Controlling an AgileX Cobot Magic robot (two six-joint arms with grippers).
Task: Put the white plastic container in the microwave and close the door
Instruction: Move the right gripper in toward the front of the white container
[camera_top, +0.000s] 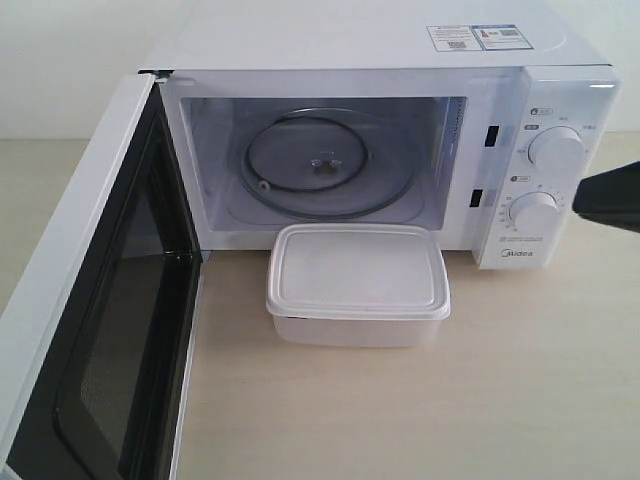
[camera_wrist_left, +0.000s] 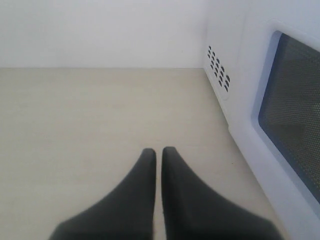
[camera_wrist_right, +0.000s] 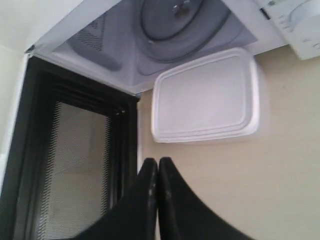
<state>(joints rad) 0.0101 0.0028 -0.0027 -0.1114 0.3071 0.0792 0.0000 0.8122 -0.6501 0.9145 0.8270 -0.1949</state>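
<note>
Exterior view: microwave (camera_top: 380, 45) fills the top of the frame. Its door (camera_top: 90, 330) is swung wide open down the left side, black inner face toward us. Glass turntable (camera_top: 320, 160) is bare. The white plastic container (camera_top: 357, 280) sits mid-frame on the table (camera_top: 520, 400), lid on, just in front of the cavity mouth and not inside. A dark bit of the right arm (camera_top: 610, 198) pokes in at the right edge, level with the dials (camera_top: 555, 150), well apart from the box.

Left wrist view: left gripper (camera_wrist_left: 159, 152) is at bottom centre, fingers all but together with only a thin slit between them, holding nothing. It hangs over bare tabletop. The door's outer face and window are at the right of the frame, side vents (camera_wrist_left: 218, 67) above.

Right wrist view: right gripper (camera_wrist_right: 158, 162) is at bottom centre, fingers pressed tight together, empty, tips aimed at the table short of the box. Container is centre-right, clear of the tips. Door's inner face is at left, cavity at top.

My read: nothing is grasped yet, so this is the approach step. Next, the right fingers have to spread wide enough for the box, drop over it, clamp, then lift or slide it onto the turntable. The left arm, outside the door, looks well placed to push it shut afterwards.
</note>
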